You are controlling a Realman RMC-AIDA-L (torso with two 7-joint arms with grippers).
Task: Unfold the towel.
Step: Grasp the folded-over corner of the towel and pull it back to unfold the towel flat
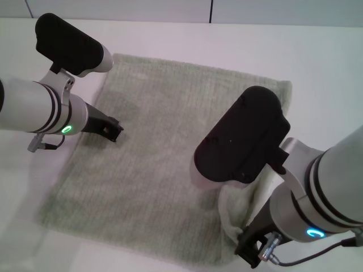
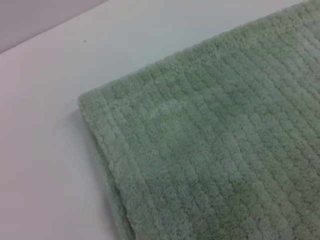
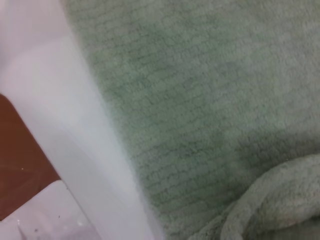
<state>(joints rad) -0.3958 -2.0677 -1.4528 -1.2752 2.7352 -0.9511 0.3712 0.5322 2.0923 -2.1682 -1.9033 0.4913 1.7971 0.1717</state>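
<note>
The pale grey-green towel (image 1: 164,130) lies mostly flat on the white table (image 1: 323,56). Its near right corner is bunched and lifted in a raised fold (image 1: 233,207) against my right arm. The arm's black wrist housing (image 1: 244,139) leaves the right gripper in view; the fold rises up to it as if held. The fold also shows in the right wrist view (image 3: 280,200). My left gripper (image 1: 112,129) hovers low over the towel's left part. The left wrist view shows a flat towel corner (image 2: 100,107).
Bare white table surrounds the towel on the left and at the back. The right wrist view shows the table's edge (image 3: 75,150), close beside the towel, with brown floor (image 3: 20,160) beyond it.
</note>
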